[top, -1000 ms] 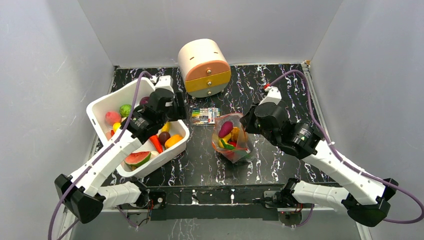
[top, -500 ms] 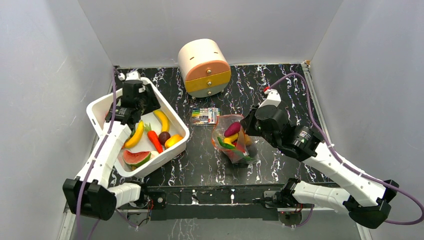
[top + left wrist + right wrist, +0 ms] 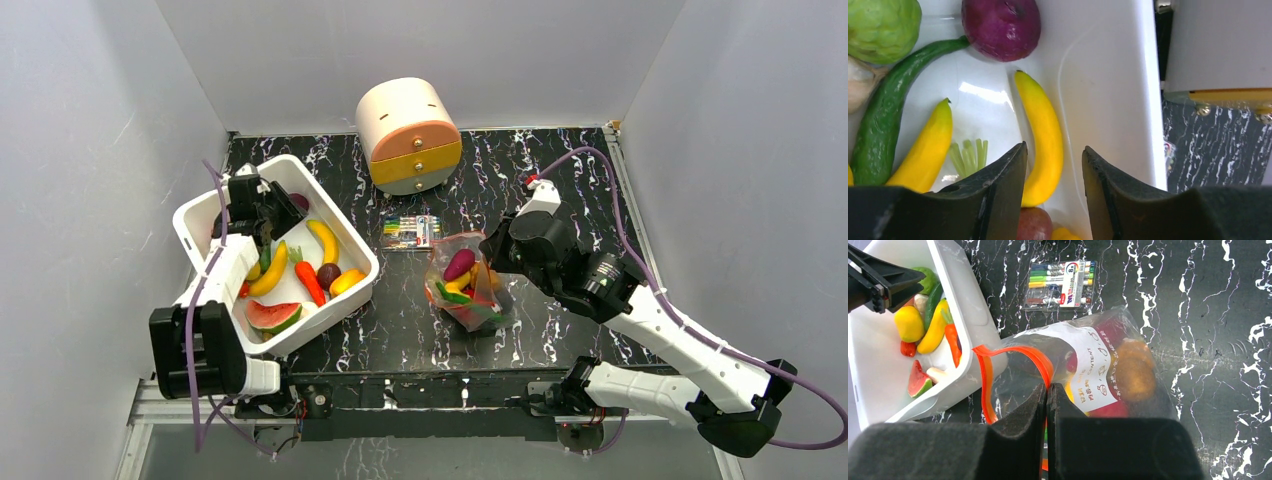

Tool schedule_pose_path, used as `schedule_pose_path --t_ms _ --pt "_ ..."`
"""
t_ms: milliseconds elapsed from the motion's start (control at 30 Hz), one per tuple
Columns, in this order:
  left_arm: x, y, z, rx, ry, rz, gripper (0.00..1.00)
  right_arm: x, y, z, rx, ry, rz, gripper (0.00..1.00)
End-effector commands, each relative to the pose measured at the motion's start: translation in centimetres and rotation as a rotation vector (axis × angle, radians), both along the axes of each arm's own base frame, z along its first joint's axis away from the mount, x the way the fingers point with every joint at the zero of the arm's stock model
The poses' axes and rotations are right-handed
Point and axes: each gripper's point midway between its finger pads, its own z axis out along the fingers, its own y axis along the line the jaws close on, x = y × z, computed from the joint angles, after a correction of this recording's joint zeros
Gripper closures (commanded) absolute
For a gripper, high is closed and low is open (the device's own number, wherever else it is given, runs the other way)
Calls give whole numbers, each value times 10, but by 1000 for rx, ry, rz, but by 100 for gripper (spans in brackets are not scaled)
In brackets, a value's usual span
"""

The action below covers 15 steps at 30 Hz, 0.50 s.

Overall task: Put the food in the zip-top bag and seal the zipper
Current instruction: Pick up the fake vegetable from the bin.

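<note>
task abt halfway, i'd say. nearest, on the l side of the counter, the bin holds plenty of food not yet bagged: watermelon at its near end, then carrot, a purple bit and two bananas.

centre-right, the bag lies on the counter near the bin, mouth toward it, w/ several pieces already inside: purple, yellow, green, red, orange. r tool is clamped tight on the bag's mouth at the zipper and seems to hold it open. the mouth gapes, so the zipper is unsealed.

further back, l tool is above the food in the bin, jaws apart, w/o touching it as far as i can tell. nothing gripped. past it lie a cucumber, a purple onion and a green round piece.

behind the bag, pens. furthest back, a drawer unit. neither is part of the job.

left to do: rest of the food over to the bag, piece by piece, then press the zipper shut along its length.
</note>
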Motion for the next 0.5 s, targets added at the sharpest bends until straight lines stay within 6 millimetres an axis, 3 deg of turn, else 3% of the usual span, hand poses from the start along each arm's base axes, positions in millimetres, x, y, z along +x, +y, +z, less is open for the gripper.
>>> schedule_pose_path --t_ms 0,167,467 --pt "26 10 12 56 -122 -15 58 7 4 26 73 -76 -18 100" --pt "46 36 0 205 -94 17 47 9 2 27 76 -82 -34 100" --pt "64 56 -19 328 -64 13 35 12 -4 36 74 -103 -67 100"
